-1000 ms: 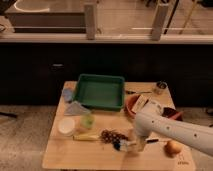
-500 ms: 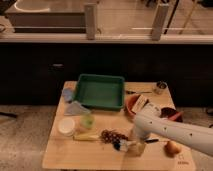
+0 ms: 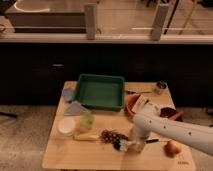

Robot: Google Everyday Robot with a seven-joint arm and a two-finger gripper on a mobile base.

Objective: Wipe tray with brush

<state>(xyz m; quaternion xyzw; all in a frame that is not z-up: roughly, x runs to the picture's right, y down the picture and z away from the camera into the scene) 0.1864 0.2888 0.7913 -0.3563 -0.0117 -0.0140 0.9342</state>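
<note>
**A:** Entry: step in hand?

**B:** Pickup, by my reading. The gripper [image 3: 135, 146] is low at the front edge of the desk [image 3: 60, 155], right at the brush [image 3: 119, 145]. The brush lies flat on the wood beside a dark grape-like cluster [image 3: 111, 135]. Whether the gripper is closed on the brush, I cannot tell: the white arm covers the contact.

**A:** And the tray [image 3: 100, 91]?

**B:** At the back of the desk, well apart from the brush. No wiping is under way, and the tray floor looks bare.

**A:** What does the next move call for?

**B:** A firm hold on the thin handle, then a lift clear of the cluster. After that, a carry back and left over the raised rim. The bristles should go down onto the tray floor, and the strokes should stay inside the rim.

**A:** Materials?

**B:** Tray: green plastic, shallow, rectangular, smooth, with rounded corners. Brush: slim, with a dark bristly head. A thin dark line runs out to the right past the arm, probably the handle's end. Desk: pale wood, matte.

**A:** Neighbours?

**B:** A round brown bowl [image 3: 134, 104] sits just right of the tray. A yellow elongated piece [image 3: 86, 136] lies left of the cluster.
</note>
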